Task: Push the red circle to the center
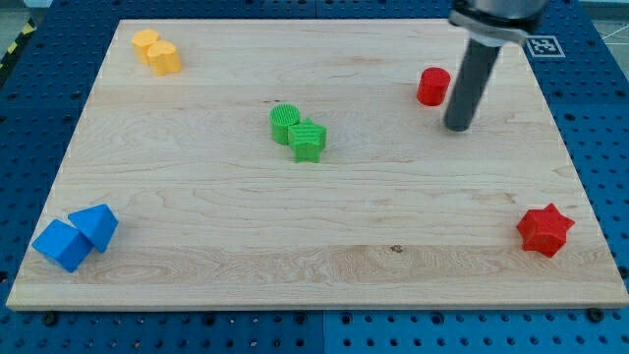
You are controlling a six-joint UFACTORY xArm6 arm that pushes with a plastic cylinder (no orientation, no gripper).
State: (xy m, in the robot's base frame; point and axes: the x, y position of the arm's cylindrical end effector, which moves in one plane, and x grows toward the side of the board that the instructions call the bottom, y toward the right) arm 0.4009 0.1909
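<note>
Your end effector is a bare rod holding nothing; my tip (457,126) rests on the surface (197,226). The red circle (432,87) sits just up-left of it. An off-centre push may let it slip past, or drive it into the green blocks (299,132).

The light is bright and even all over the counter (324,221). It seems to come from above, since the shadows are small and soft. The red circle (432,87) and the green blocks (299,132) each have a thin dark edge under them. No shiny glare spots show. The blocks look sharp. The rod's top at the view's top looks a little blurry.
</note>
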